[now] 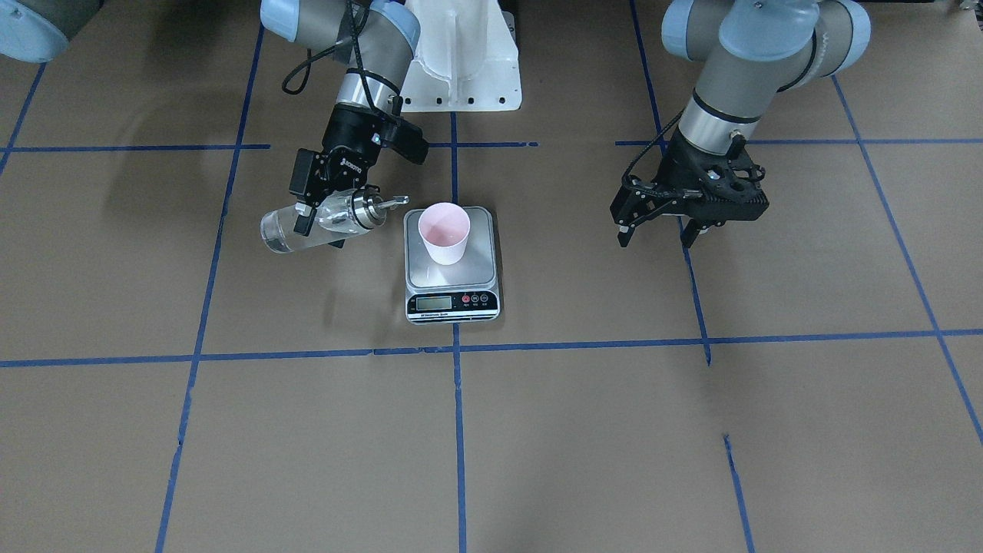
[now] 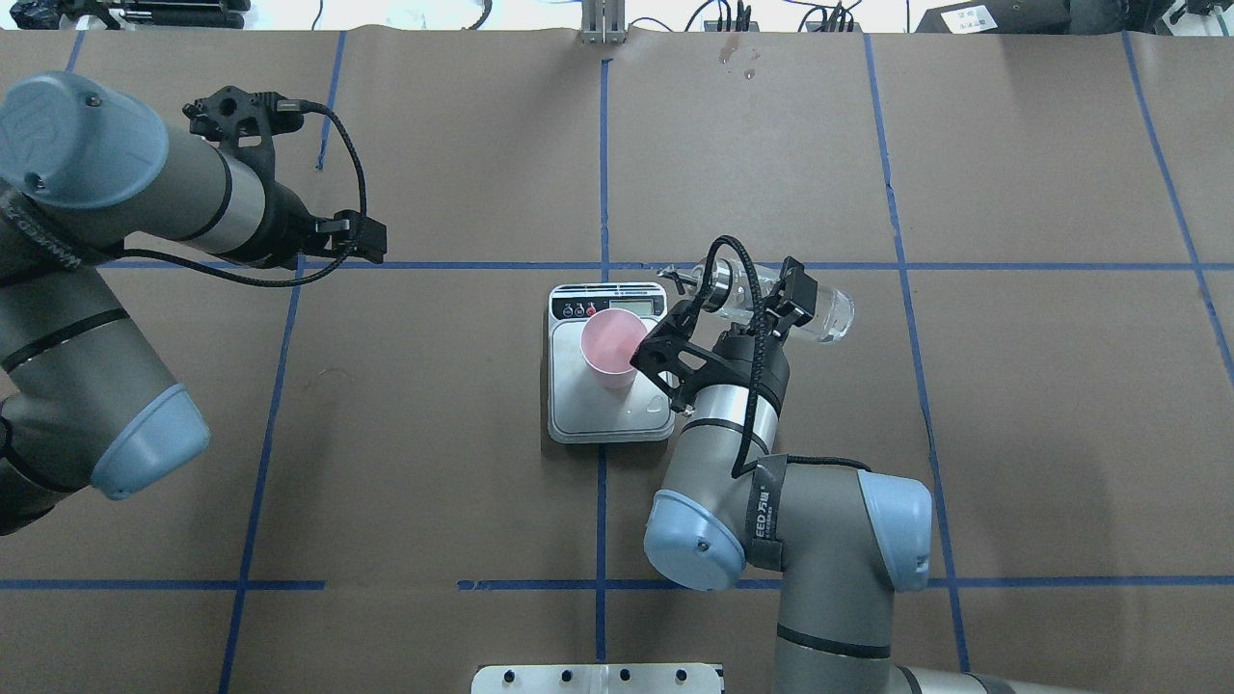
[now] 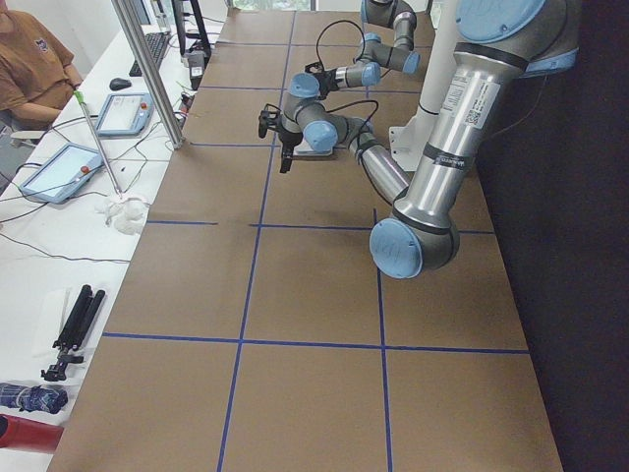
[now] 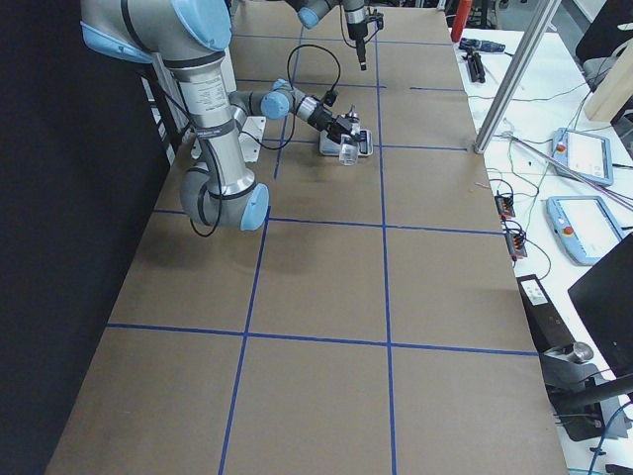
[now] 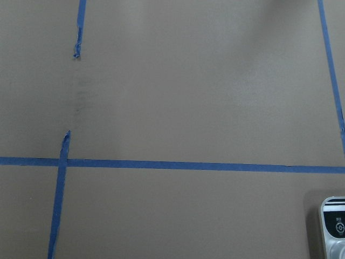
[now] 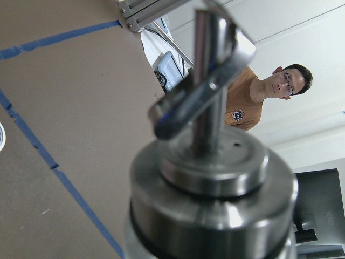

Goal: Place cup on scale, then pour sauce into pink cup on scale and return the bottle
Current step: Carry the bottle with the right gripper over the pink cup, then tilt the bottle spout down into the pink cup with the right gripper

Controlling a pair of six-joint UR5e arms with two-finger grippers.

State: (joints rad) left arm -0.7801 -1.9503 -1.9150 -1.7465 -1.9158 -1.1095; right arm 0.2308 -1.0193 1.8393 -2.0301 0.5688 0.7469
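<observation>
Right claw (image 1: pixel 319 224): clamped across the body of the glass bottle (image 1: pixel 280 232). The bottle is held off the desk (image 1: pixel 537 445), tipped close to horizontal. Its silver pour spout (image 1: pixel 390 202) points toward the scale (image 1: pixel 481 263) and ends near the scale's edge, short of the cup's rim.

The pink cup (image 1: pixel 444 233) stands upright on the steel plate of the scale, with bare plate showing on all sides.

Left claw (image 1: pixel 659 235): fingers apart, holding nothing, hanging above the desk well apart from the scale.

The desk is covered in brown paper with blue tape lines.
</observation>
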